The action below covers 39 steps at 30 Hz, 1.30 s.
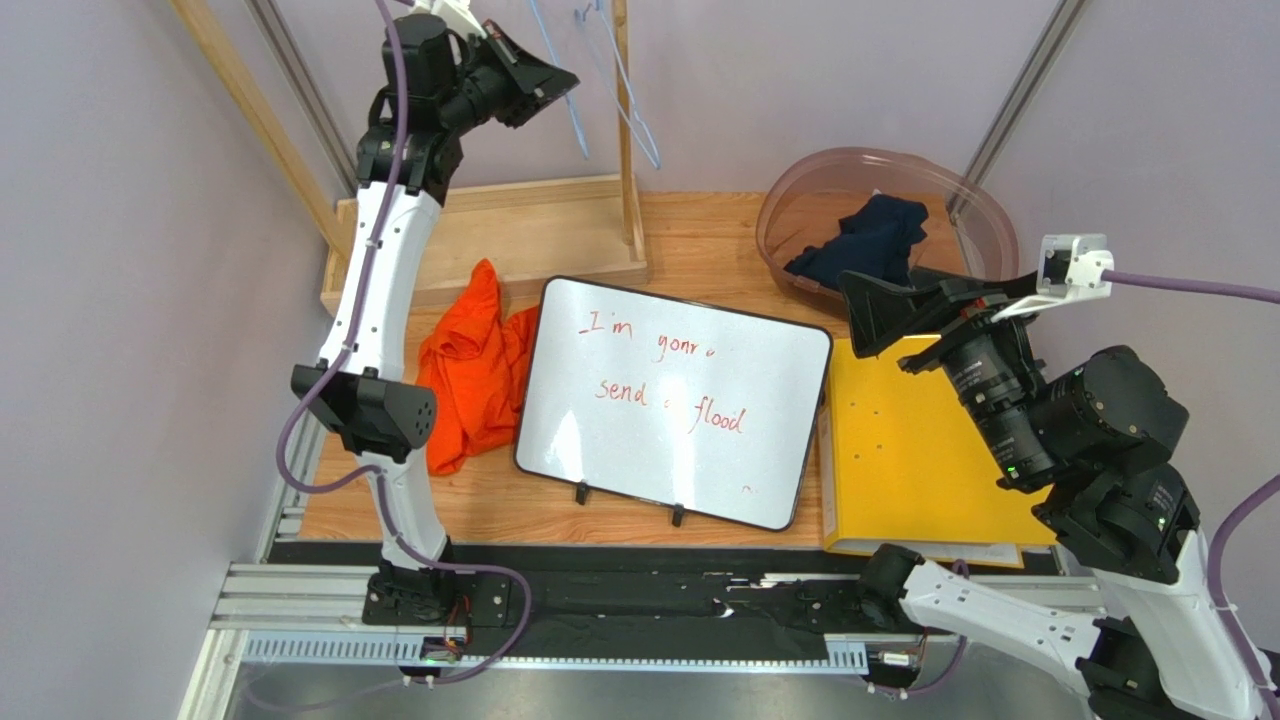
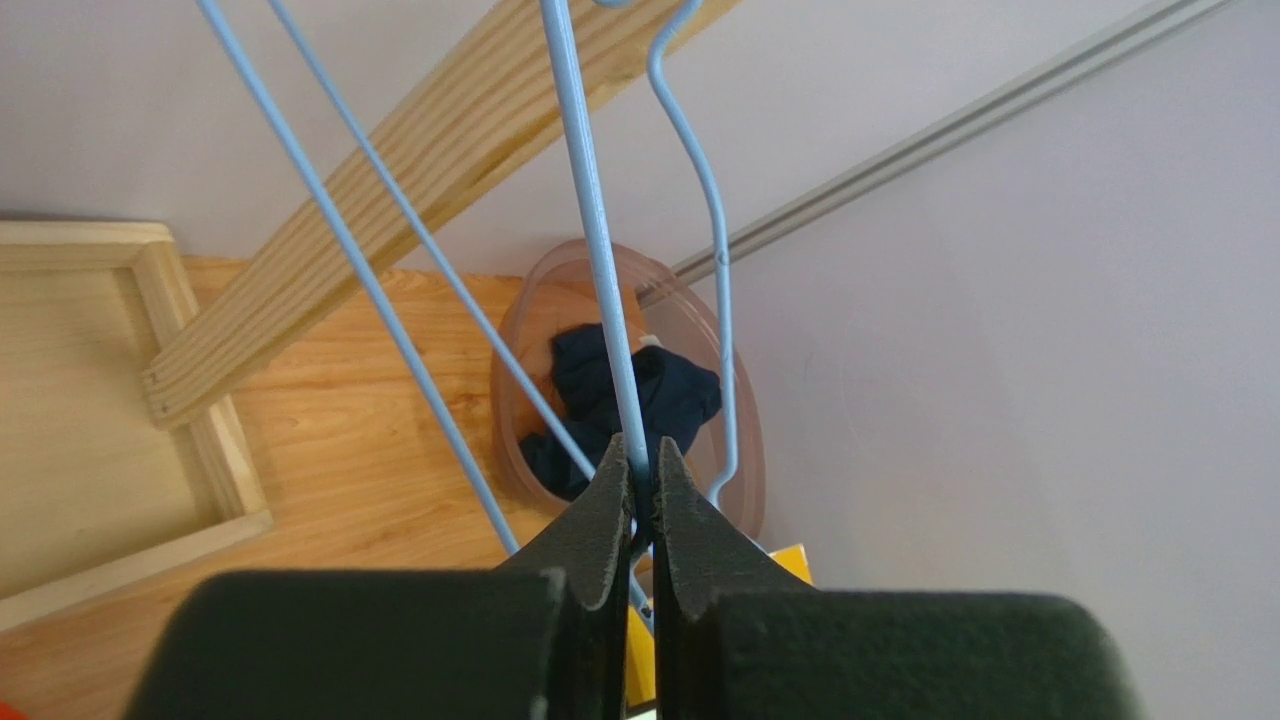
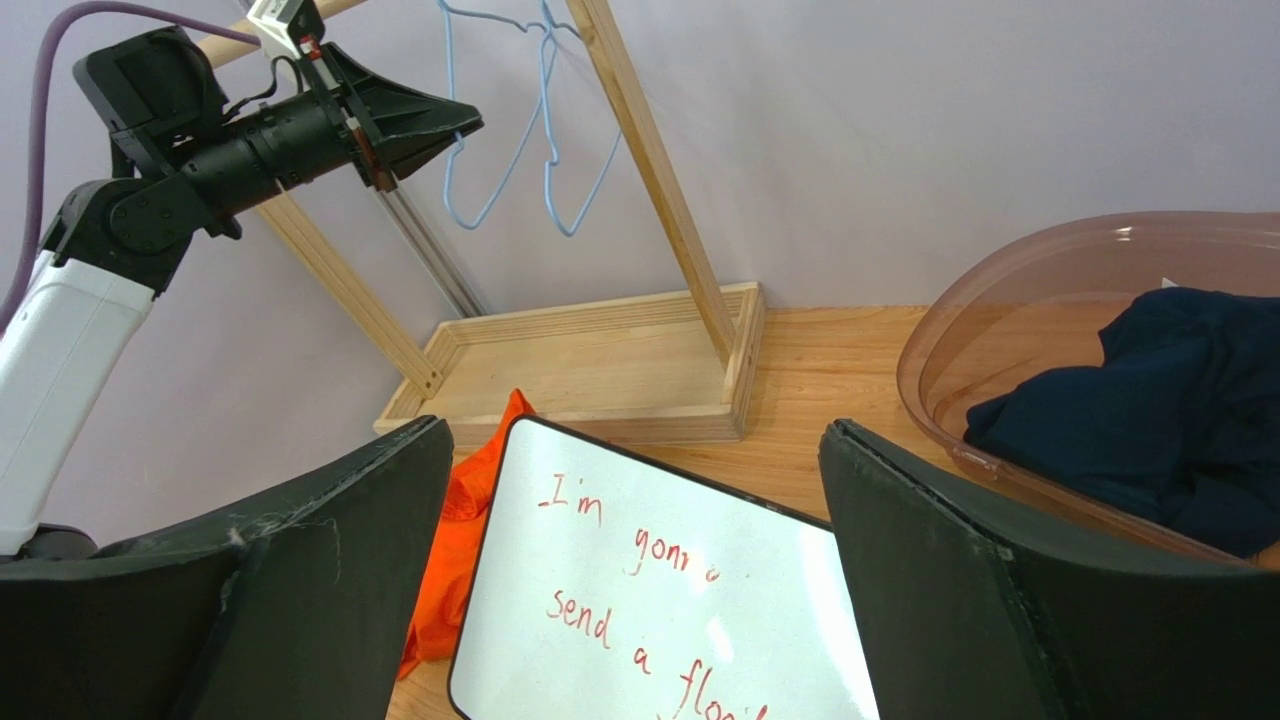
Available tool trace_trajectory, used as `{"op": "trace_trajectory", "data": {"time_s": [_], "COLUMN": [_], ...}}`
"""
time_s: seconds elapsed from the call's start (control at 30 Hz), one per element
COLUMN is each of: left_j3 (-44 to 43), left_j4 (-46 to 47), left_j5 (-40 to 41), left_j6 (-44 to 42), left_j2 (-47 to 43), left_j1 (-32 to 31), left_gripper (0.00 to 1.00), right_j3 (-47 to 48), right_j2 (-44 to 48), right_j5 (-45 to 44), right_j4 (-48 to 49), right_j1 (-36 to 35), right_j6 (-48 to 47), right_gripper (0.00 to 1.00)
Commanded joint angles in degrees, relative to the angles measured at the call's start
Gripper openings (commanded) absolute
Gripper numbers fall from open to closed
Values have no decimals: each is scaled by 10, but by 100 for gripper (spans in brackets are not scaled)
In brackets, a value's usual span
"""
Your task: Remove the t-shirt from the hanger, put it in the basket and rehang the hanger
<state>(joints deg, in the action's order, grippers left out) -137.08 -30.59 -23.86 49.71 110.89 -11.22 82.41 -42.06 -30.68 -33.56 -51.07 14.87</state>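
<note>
Left gripper (image 2: 642,453) tight on a blue hanger (image 2: 594,225) wire, right gripper (image 3: 634,435) wide apart and empty

**Top external camera.** Fixed above and behind the robot, angled down toward the far wall. It has the widest coverage: the full counter (image 1: 706,248), whiteboard (image 1: 676,398), basin (image 1: 781,188) and wooden rack (image 1: 511,225).

**Left wrist camera.** Carried high at the far left, beside the rack. It looks along the left fingers (image 2: 594,525), rightward and down, very close to the hanger (image 2: 598,255) wire. The basin lies well below, in the background.

**Right wrist camera.** Set high at the right, facing far and left across the counter between the right fingers (image 3: 977,585), at middle range.

**Shared coverage.** The basin, hanger and rack appear in all three views. The whiteboard appears in the top external and right wrist views only.
</note>
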Motion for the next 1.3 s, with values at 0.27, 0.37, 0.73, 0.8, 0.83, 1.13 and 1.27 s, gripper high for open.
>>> {"op": "trace_trajectory", "data": {"time_s": [0.27,0.37,0.73,0.8,0.83,1.13,1.27], "left_j3": [23,42,115,136,154,341,445], "left_j4": [14,4,54,52,46,-22,-58], "left_j5": [57,98,58,78,87,193,260], "left_j6": [0,-2,-26,-50,-59,-152,-148], "left_j2": [10,-7,-44,-78,-90,-298,-401], "left_j1": [-42,-46,-48,-48,-47,-9,16], "left_gripper": [0,0,67,73,75,89,95], "right_j3": [-12,-11,-16,-17,-18,-34,-38], "right_j2": [7,8,9,8,7,7,6], "right_j5": [-8,-4,4,10,11,32,41], "right_j4": [9,9,10,10,10,13,15], "right_j1": [-1,-1,-1,-1,-1,-1,-1], "right_j6": [-18,-18,-10,-10,-10,-7,-5], "right_gripper": [100,100,100,100,100,100,100]}}
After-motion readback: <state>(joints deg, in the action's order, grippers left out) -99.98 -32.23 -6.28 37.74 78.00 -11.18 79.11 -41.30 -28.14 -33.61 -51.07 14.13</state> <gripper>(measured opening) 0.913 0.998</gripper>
